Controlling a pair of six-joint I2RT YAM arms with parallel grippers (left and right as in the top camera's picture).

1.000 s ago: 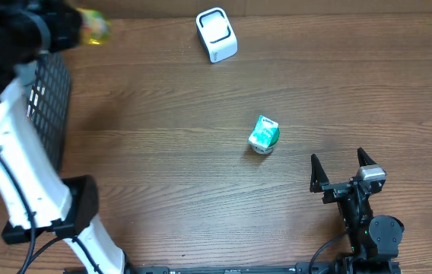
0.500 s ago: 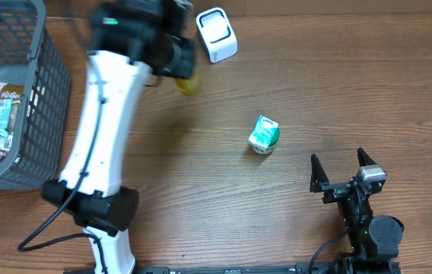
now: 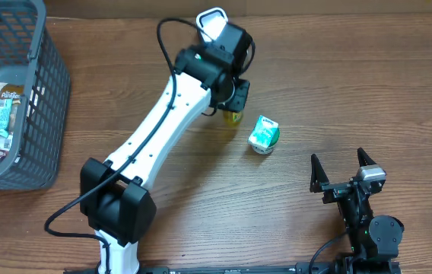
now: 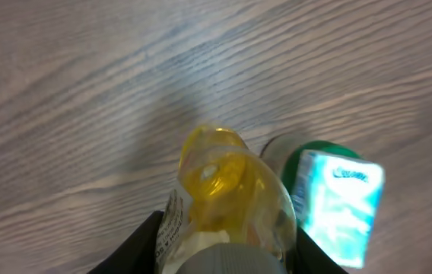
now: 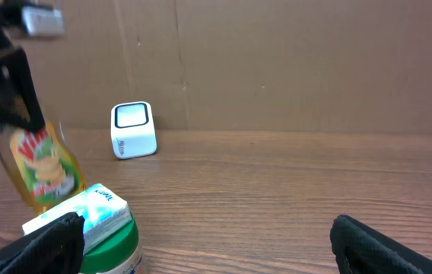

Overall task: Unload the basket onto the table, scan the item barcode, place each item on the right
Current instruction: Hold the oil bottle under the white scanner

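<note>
Plastic of the small yellow bottle [image 4: 227, 190] looks light and slippery, the left gripper [image 3: 233, 100] pinching its sides while the right gripper [image 3: 339, 161] stands spread.

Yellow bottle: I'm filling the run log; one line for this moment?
left claw: shut on yellow bottle | right claw: open | white scanner: upright

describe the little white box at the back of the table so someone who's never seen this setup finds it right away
Look to the far edge of the wooden table, where it meets the cardboard wall. The white box stands there, beyond the yellow bottle and the teal pack. It is the only all-white thing: a rounded cube with a dark-rimmed window.
</note>
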